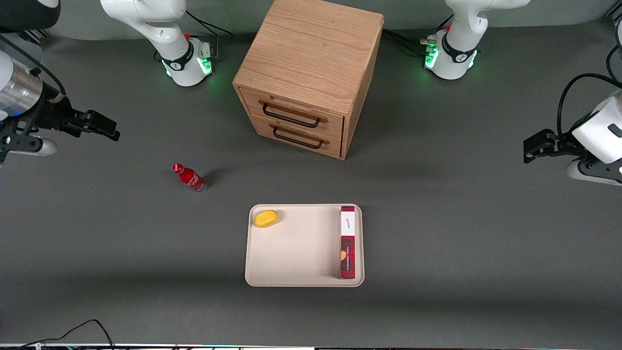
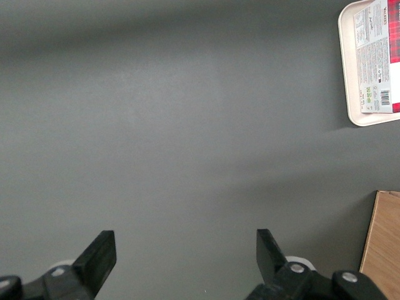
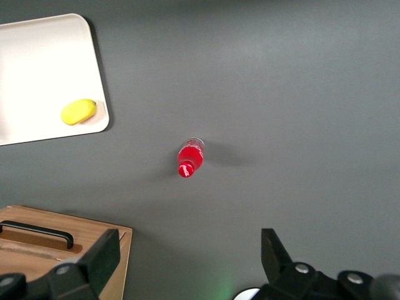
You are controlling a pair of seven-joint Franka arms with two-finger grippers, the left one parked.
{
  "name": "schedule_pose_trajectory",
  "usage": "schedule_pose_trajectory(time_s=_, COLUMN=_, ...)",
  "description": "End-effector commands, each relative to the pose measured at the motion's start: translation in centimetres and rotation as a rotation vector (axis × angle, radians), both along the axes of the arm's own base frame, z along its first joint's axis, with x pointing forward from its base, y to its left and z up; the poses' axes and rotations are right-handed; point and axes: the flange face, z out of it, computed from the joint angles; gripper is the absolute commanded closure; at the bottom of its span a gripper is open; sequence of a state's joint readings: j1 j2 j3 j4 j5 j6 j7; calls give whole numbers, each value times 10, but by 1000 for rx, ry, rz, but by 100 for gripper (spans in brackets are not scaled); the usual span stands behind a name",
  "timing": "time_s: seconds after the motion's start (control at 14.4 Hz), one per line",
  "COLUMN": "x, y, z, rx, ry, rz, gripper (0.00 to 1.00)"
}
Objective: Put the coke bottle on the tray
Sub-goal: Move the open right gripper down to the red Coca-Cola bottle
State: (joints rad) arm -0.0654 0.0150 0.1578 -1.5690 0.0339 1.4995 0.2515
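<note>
Standing upright on the grey bench [image 1: 437, 233], the coke bottle [image 1: 190, 177] is apart from the tray [image 1: 296, 248], toward the working arm's end. The tray carries a yellow lemon-shaped object [image 1: 266, 218] and a red plaid box [image 1: 347, 242]. The gripper [image 1: 99, 125] hangs above the bench, well apart from the bottle. A wooden drawer cabinet [image 1: 311, 73] stands farther from the front camera than the tray.

Right wrist view: the fingers [image 3: 103, 256] are spread apart with nothing between them, high over the bottle [image 3: 189, 158]; tray corner [image 3: 94, 94], yellow object [image 3: 78, 111] and cabinet [image 3: 62, 247] visible.

The wrist view's frame edge cuts off the tray [image 3: 94, 75] and the cabinet [image 3: 106, 250]
</note>
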Motion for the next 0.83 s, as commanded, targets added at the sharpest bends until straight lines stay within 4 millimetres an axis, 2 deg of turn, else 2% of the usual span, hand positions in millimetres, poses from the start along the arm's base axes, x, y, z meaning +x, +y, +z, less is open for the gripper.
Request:
schedule_pose_trajectory(time_s=0.0, x=3, y=5, z=8, rx=9, ry=13, rz=-2, gripper=0)
schedule_pose_trajectory(time_s=0.14, x=2, y=6, z=-2, rx=17, ry=60, rz=-2, gripper=0)
schedule_pose_trajectory(time_s=0.21, x=2, y=7, z=-13, rx=20, ry=85, rz=0, gripper=0)
schedule_pose_trajectory(time_s=0.35, x=0, y=16, z=-51, rx=37, ry=97, rz=7, gripper=0)
schedule_pose_trajectory(time_s=0.56, x=-4, y=26, z=-141, rx=37, ry=64, rz=-1, gripper=0)
schedule_pose_trajectory(time_s=0.69, x=-13, y=24, z=-192, rx=34, ry=32, rz=-20, gripper=0)
schedule_pose_trajectory(time_s=0.76, x=-17, y=23, z=-210, rx=34, ry=11, rz=-26, gripper=0)
